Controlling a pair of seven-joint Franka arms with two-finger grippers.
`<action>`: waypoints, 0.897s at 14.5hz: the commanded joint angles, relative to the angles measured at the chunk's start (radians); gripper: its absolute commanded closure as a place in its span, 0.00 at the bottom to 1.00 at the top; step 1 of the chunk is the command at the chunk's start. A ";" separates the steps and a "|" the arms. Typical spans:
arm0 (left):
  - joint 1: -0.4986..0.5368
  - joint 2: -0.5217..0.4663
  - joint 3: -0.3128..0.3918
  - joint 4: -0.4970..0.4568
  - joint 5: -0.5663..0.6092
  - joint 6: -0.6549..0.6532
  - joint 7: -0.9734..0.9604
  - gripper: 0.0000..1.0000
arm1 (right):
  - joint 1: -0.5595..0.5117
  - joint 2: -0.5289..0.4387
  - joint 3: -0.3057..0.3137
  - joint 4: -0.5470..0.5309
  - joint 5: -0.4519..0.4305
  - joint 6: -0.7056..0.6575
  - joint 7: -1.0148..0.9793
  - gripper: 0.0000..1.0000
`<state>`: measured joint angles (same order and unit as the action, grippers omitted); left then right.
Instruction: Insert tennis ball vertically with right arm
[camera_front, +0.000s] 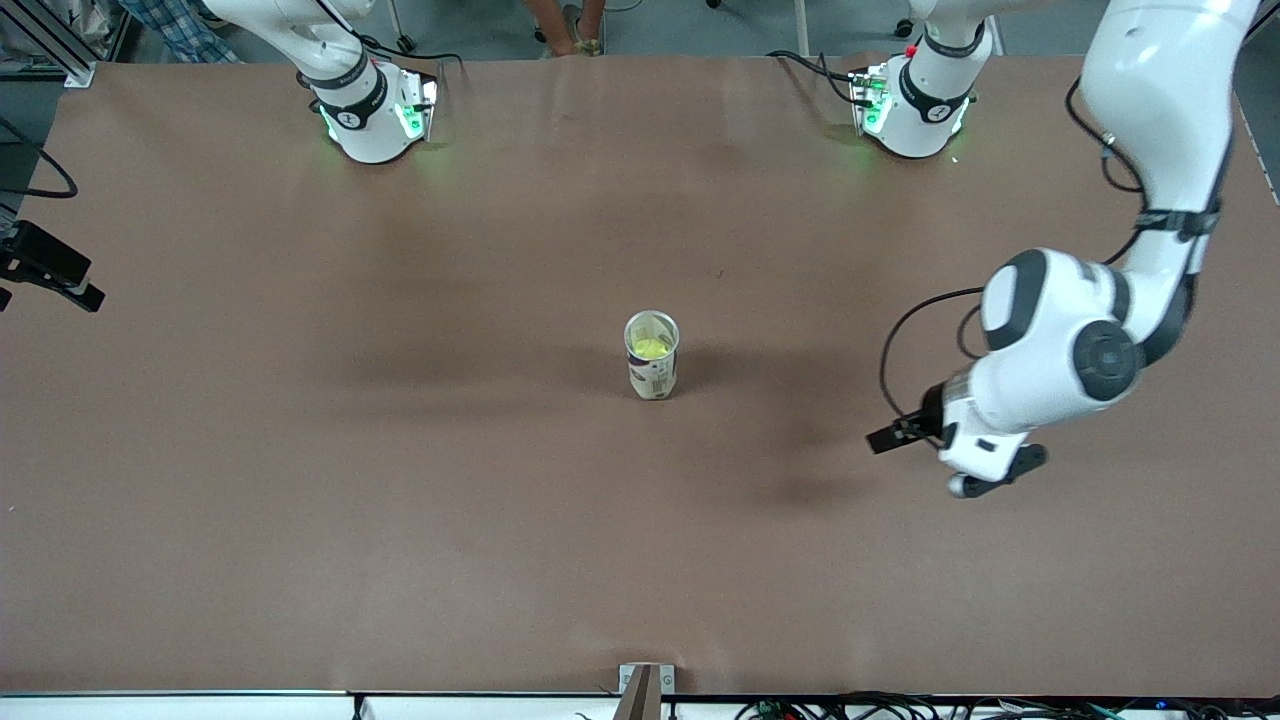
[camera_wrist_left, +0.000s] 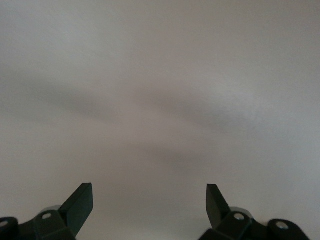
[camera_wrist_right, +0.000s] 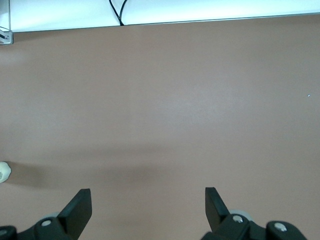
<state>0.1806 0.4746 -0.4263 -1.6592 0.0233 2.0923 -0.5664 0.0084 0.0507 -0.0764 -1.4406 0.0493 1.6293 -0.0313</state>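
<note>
A clear tube can (camera_front: 652, 372) with a printed label stands upright in the middle of the brown table (camera_front: 400, 480). A yellow-green tennis ball (camera_front: 650, 347) sits inside it, seen through the open top. My right gripper (camera_wrist_right: 148, 200) is at the left edge of the front view. Its wrist view shows it open and empty over bare table, and the right arm's base (camera_front: 370, 115) shows in front. My left gripper (camera_front: 975, 472) hangs over the table toward the left arm's end, apart from the can. It is open and empty in its wrist view (camera_wrist_left: 150, 200).
My right gripper (camera_front: 45, 268) sticks in at the right arm's end of the table. The right wrist view shows a white strip (camera_wrist_right: 200, 10) along the table's edge, a black cable (camera_wrist_right: 117, 10), and a small whitish object (camera_wrist_right: 3, 172) at the view's border.
</note>
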 joint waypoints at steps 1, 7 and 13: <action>0.065 -0.105 -0.005 -0.017 0.015 -0.064 0.124 0.00 | -0.001 -0.014 0.007 -0.004 -0.019 -0.035 0.008 0.00; 0.082 -0.191 0.038 0.065 0.021 -0.234 0.253 0.00 | -0.001 -0.012 0.007 -0.004 -0.017 -0.063 0.008 0.00; -0.081 -0.298 0.242 0.088 0.004 -0.405 0.476 0.00 | 0.001 -0.012 0.007 -0.003 -0.016 -0.063 0.010 0.00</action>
<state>0.1350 0.2161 -0.2193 -1.5718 0.0254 1.7371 -0.1539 0.0087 0.0508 -0.0745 -1.4397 0.0493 1.5747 -0.0313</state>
